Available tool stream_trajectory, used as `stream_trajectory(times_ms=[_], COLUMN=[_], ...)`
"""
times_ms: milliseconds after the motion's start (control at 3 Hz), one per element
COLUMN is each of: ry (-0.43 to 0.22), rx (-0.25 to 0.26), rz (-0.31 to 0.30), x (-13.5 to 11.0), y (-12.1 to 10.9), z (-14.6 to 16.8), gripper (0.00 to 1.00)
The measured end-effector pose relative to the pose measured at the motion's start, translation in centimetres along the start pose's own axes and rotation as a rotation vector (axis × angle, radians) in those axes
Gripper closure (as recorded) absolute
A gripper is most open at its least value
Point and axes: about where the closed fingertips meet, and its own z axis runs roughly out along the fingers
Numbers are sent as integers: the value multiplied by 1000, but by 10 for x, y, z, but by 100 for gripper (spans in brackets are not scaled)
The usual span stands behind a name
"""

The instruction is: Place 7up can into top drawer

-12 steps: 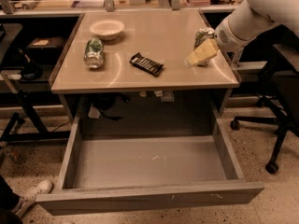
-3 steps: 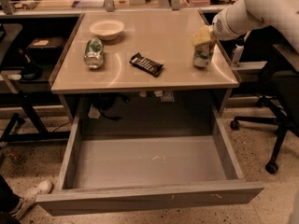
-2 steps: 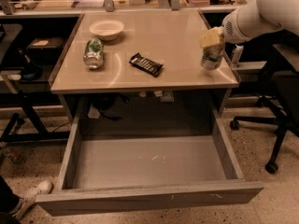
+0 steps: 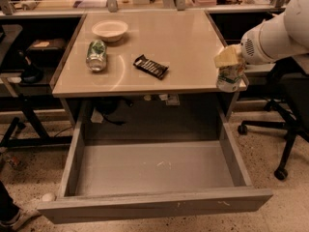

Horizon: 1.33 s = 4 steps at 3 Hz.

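Note:
The 7up can (image 4: 230, 78), white and silver with green patches, hangs upright in my gripper (image 4: 227, 60) over the table's front right corner. The gripper's pale yellow fingers (image 4: 223, 58) are shut around the can's top half. The white arm (image 4: 275, 35) comes in from the right. The top drawer (image 4: 154, 203) is pulled fully open below the table, its grey floor (image 4: 120, 170) bare with small white scuffs. The can is above and behind the drawer's right wall (image 4: 236, 156).
On the table (image 4: 164, 33) lie a darker green can (image 4: 96, 55) on its side, a white bowl (image 4: 110, 30) and a black snack bar (image 4: 150, 66). An office chair base (image 4: 270, 129) stands to the right. Shelving and cables fill the left side.
The gripper has carried the can from the table's right side forward and to the right, to the front right corner, and lifted it off the tabletop.

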Motion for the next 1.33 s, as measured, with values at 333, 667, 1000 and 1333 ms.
stream_trajectory(times_ms=[333,667,1000,1333], ry=[0,24,61,123], rx=[0,-2,-30,-81], rz=[0,3,29,65], x=[0,15,45,83], y=[0,8,34,63], z=[0,-7,-21,-28], gripper=[100,100,100,100])
